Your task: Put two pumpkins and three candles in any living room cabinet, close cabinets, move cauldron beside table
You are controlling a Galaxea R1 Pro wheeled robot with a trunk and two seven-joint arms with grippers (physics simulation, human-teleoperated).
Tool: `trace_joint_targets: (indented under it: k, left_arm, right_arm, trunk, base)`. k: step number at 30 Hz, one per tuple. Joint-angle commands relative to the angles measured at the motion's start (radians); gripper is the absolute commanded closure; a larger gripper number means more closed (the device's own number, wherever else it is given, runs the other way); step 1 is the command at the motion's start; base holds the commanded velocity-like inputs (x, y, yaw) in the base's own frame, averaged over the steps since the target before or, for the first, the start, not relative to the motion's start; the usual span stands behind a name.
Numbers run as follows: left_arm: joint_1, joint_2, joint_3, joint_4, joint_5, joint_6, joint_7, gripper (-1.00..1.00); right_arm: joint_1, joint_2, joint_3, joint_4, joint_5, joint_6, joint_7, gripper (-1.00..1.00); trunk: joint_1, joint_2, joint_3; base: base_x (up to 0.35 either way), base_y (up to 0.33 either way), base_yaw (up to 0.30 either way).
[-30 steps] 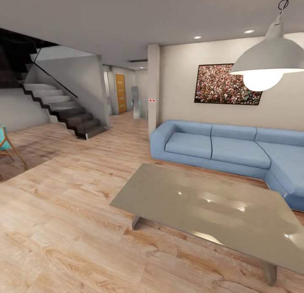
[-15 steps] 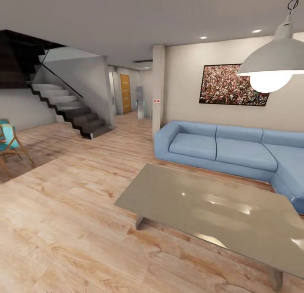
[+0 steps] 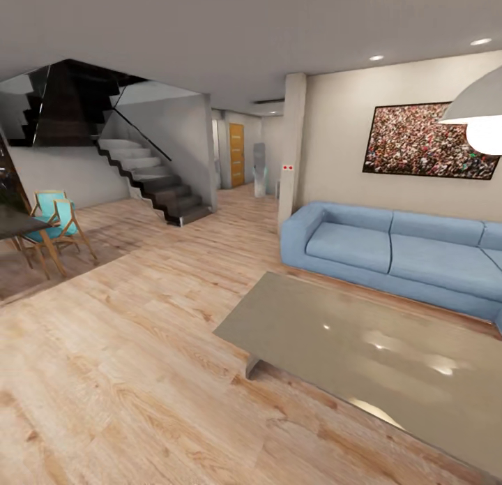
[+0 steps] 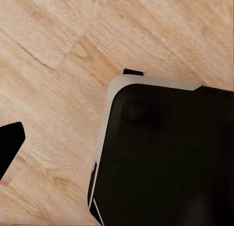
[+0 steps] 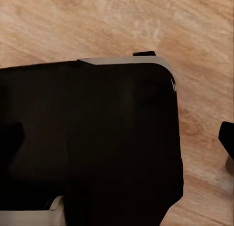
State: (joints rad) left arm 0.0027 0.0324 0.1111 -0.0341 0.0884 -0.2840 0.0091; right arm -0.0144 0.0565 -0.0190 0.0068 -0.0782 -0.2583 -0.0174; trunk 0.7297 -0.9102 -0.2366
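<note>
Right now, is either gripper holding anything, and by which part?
It cannot be told. Both wrist views look down on the robot's black base over the wood floor, and no pumpkin or candle appears between any fingers.

Large black body panel (image 4: 165, 157), matte, rounded corner, above wood floor (image 4: 53, 50) in left wrist view. Thin pale grey rim along panel edge, small black tab (image 4: 132, 71) poking out past rim. Dark wedge-shaped piece (image 4: 9, 143) apart from panel, identity unclear. In right wrist view same look: black rounded panel (image 5: 87, 138), light grey edge strip, small black tab (image 5: 144, 53) beyond it, pale grey curved part (image 5: 53, 206) at panel's near edge.
</note>
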Motion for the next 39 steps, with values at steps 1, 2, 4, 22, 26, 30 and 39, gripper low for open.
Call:
trace_joint_targets:
  k: [1, 2, 4, 22, 26, 30, 39]
  left_arm:
    - [0.0, 0.0, 0.002, -0.001, 0.007, -0.001, -0.001, -1.0]
    - [0.0, 0.0, 0.002, -0.001, 0.007, -0.001, -0.001, -1.0]
    - [0.0, 0.0, 0.002, -0.001, 0.007, -0.001, -0.001, -1.0]
    - [0.0, 0.0, 0.003, -0.001, 0.008, -0.001, -0.001, -1.0]
    - [0.0, 0.0, 0.002, -0.001, 0.008, -0.001, -0.001, -1.0]
    - [0.0, 0.0, 0.002, -0.001, 0.008, -0.001, -0.001, -1.0]
    - [0.0, 0.0, 0.002, -0.001, 0.008, -0.001, -0.001, -1.0]
  right_arm:
    - [0.0, 0.0, -0.001, 0.001, -0.008, -0.004, 0.001, -1.0]
    - [-0.001, 0.0, -0.001, 0.001, -0.008, -0.004, 0.001, -1.0]
    - [0.0, 0.0, -0.001, 0.001, -0.008, -0.004, 0.001, -1.0]
    - [-0.001, 0.0, -0.001, 0.001, -0.006, -0.004, 0.001, -1.0]
    - [-0.001, 0.001, -0.001, 0.001, -0.006, -0.004, 0.001, -1.0]
    - [-0.001, 0.0, -0.001, 0.001, -0.006, -0.004, 0.001, -1.0]
    - [-0.001, 0.0, -0.001, 0.001, -0.005, -0.004, 0.001, -1.0]
  trunk:
    - [0.0, -0.001, -0.001]
    - [-0.004, 0.006, 0.002]
    - [-0.011, 0.02, 0.008]
    - [-0.08, 0.146, 0.065]
    - [-0.096, 0.174, 0.077]
    - [-0.111, 0.202, 0.09]
    - [-0.146, 0.265, 0.118]
  base:
    - [0.0, 0.0, 0.275]
    - [0.0, 0.0, 0.275]
    - [0.0, 0.0, 0.275]
    - [0.0, 0.0, 0.275]
    - [0.0, 0.0, 0.275]
    - [0.0, 0.0, 0.275]
    - [0.0, 0.0, 0.275]
